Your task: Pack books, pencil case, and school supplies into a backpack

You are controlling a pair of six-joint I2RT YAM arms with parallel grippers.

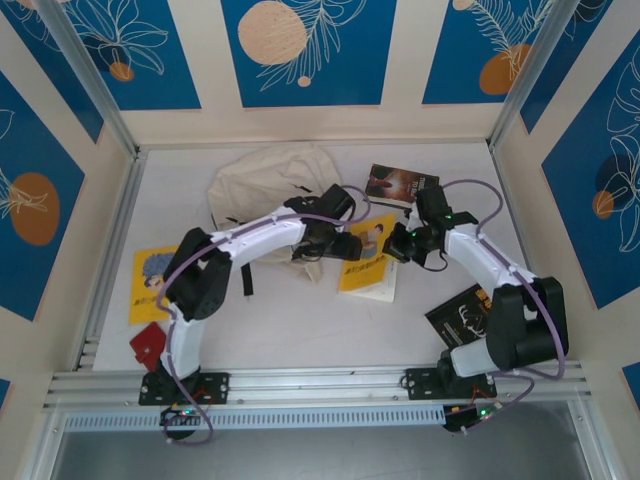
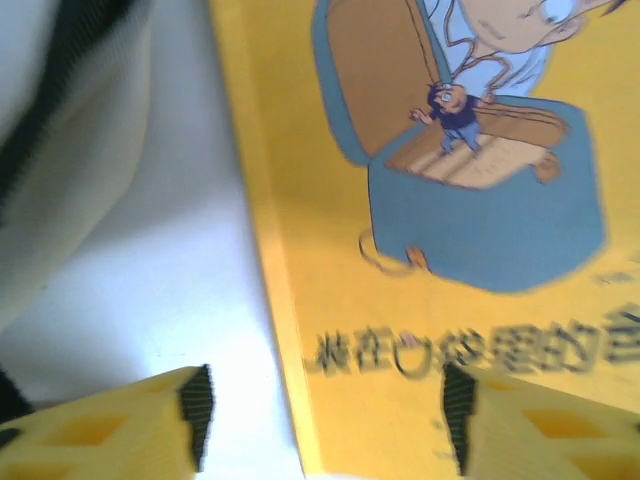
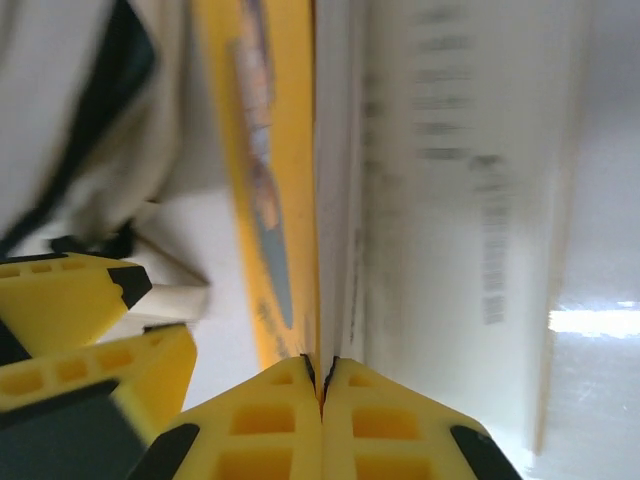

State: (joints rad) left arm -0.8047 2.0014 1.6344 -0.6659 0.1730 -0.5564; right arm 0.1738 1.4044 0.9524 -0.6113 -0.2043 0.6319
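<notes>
**A:** Why's the right claw (image 3: 322, 375) pinched tight on that thin yellow paperback book (image 1: 368, 270) mid-counter (image 1: 300, 330)?

**B:** Guessing it's tipping one edge up so the left claw (image 2: 327, 405), spread wide across the spine, can grab it. The soft cream-white fabric backpack (image 1: 265, 178) sits just behind. Can't see inside it tbh.

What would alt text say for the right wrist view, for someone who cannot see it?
The right tool, shut, pinches the edge of a yellow book, seen edge-on. To the left are the left tool and the cream backpack with black trim.
</notes>
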